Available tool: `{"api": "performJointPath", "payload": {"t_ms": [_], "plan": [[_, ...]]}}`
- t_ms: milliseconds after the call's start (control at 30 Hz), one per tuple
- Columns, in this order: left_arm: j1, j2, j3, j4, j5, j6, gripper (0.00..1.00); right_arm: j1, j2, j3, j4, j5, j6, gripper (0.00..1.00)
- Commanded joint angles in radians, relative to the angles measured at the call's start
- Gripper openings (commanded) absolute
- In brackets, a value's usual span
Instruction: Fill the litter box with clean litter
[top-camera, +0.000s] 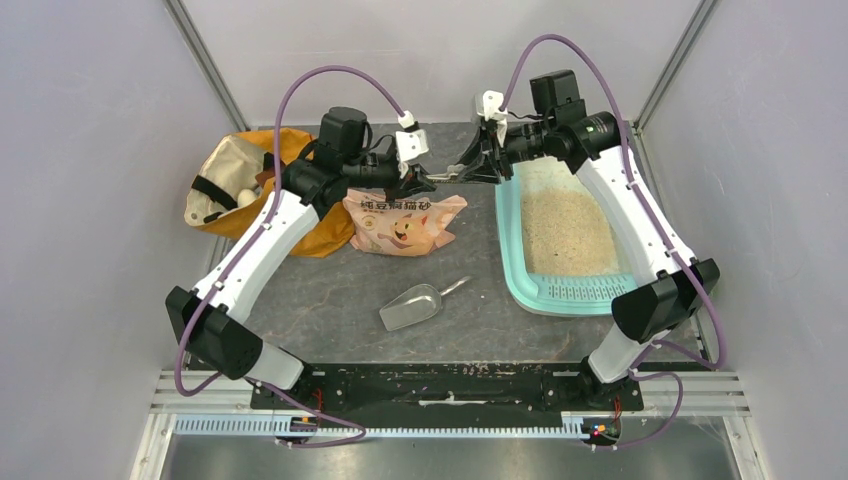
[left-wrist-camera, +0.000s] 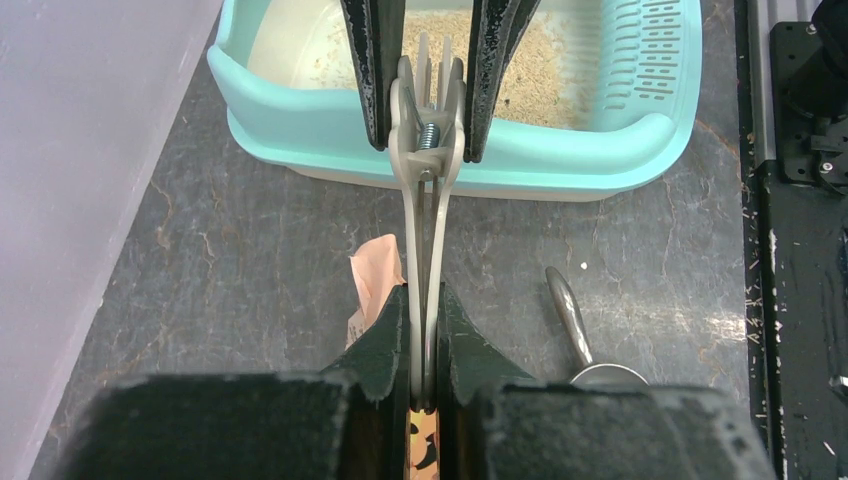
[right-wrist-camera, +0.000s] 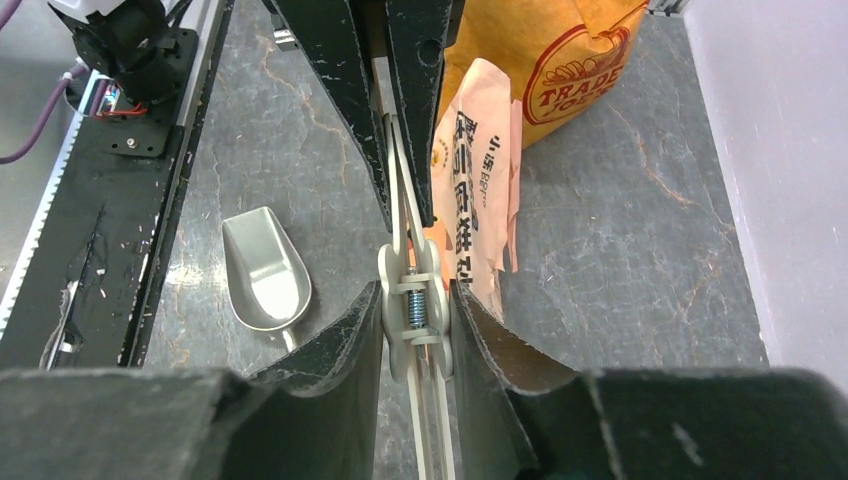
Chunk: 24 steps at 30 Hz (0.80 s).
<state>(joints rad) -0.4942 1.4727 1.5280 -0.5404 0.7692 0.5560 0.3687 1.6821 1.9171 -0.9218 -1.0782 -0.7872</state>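
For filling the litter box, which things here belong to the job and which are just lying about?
Job: litter box, clean litter, pink pouch, spring clip in left pincer.
Lying about: metal scoop, orange bag.

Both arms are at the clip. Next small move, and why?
Probably open the jaws of the right gripper wider and let the left gripper carry the clip aside. Only the left is shut on that one grey clip above the pouch, which lies on the table. The litter only partly covers the litter box, so an arm likely needs freeing to pour.
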Motion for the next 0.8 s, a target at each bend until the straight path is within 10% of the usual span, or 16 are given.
{"api": "performJointPath", "payload": {"t_ms": [0,300,467,667,767], "plan": [[-0.009,0.005,0.037,-0.001,0.013,-0.005,0.02,0.019,-0.031,0.009,-0.008,0.065,-0.029,0.34],[-0.009,0.021,0.056,-0.003,0.016,-0.036,0.02,0.029,-0.028,0.008,-0.008,0.099,-0.033,0.44],[-0.009,0.022,0.057,-0.004,0.018,-0.037,0.04,0.03,-0.027,0.01,-0.005,0.108,-0.039,0.27],[0.025,-0.027,0.023,-0.052,-0.057,-0.011,0.84,0.029,-0.024,0.01,-0.001,0.127,-0.04,0.01],[0.101,-0.083,-0.027,-0.075,-0.079,0.044,0.86,0.024,-0.015,0.009,-0.002,0.139,-0.042,0.0]]}}
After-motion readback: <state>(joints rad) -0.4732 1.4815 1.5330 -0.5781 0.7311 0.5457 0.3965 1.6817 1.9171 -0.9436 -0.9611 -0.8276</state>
